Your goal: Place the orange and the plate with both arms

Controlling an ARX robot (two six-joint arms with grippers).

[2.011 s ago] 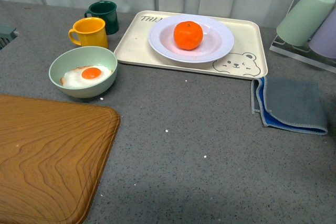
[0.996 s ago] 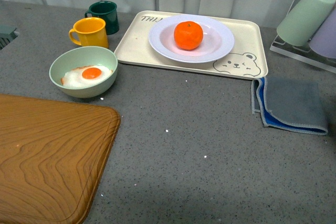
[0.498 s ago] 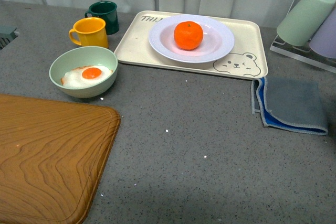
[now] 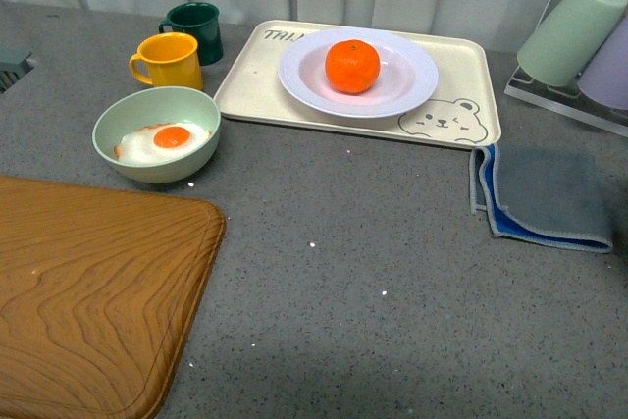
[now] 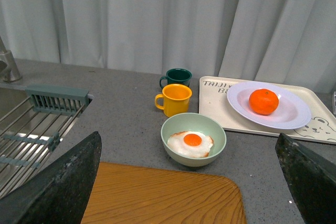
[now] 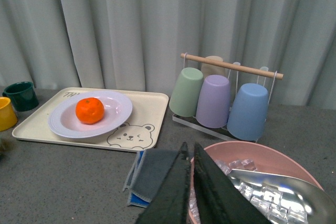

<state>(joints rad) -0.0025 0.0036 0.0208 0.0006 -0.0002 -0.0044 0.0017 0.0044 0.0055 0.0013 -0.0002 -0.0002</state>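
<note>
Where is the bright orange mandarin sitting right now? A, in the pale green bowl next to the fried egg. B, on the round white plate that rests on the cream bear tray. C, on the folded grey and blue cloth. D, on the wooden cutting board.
B: the bright orange mandarin sits in the middle of the round white plate, which rests on the cream bear tray.

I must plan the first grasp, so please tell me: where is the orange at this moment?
In the front view the orange sits in the middle of the white plate, which rests on the cream bear tray at the far side of the counter, right of the two mugs.
</note>
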